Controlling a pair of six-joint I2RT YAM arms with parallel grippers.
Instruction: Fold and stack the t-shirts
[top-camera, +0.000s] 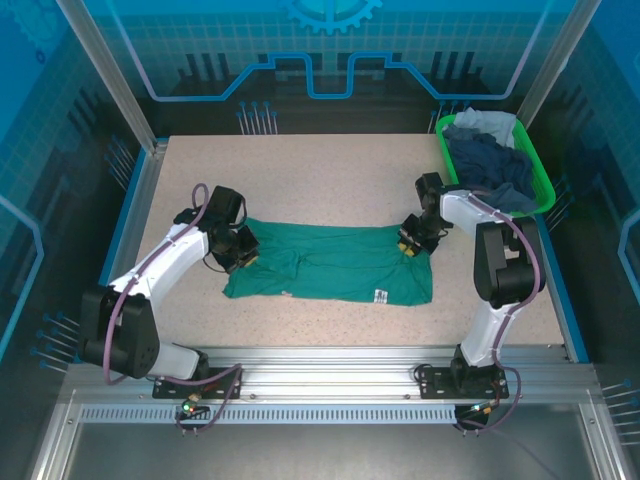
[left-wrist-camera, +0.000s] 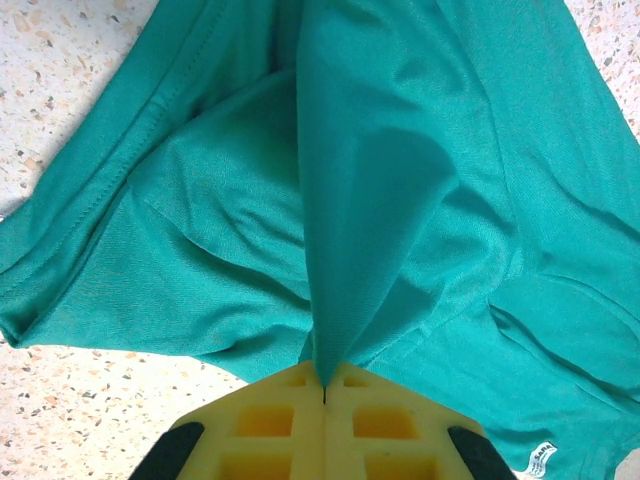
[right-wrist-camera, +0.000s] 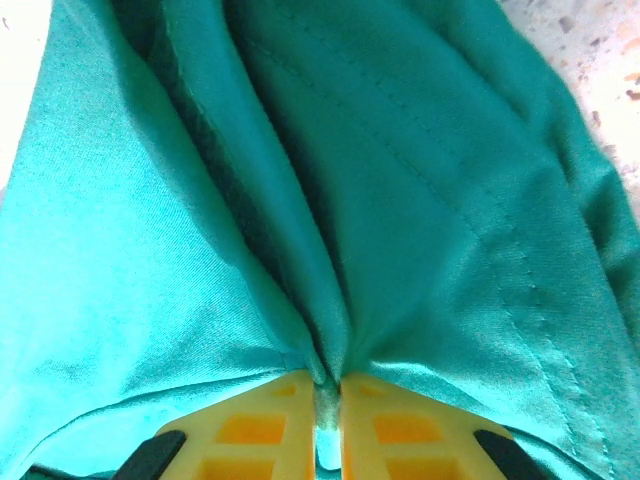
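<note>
A teal-green t-shirt (top-camera: 330, 265) lies spread across the middle of the table, with a small white tag (top-camera: 381, 295) near its front edge. My left gripper (top-camera: 243, 252) is at the shirt's left end, shut on a pinched fold of the cloth (left-wrist-camera: 380, 200); its yellow jaws meet with the fabric running up from them (left-wrist-camera: 323, 385). At the shirt's right end, my right gripper (top-camera: 412, 243) holds gathered folds of the same shirt (right-wrist-camera: 420, 200). Its jaws stand a narrow slit apart with cloth filling it (right-wrist-camera: 328, 385). Navy (top-camera: 485, 165) and pale grey-blue (top-camera: 485, 122) t-shirts lie heaped at the back right.
The bright green plastic basket (top-camera: 543, 178) holding the heaped shirts stands at the back right corner, close behind the right arm. Bare speckled tabletop (top-camera: 300, 175) stretches behind the teal shirt and in front of it. Metal posts rise at the back corners.
</note>
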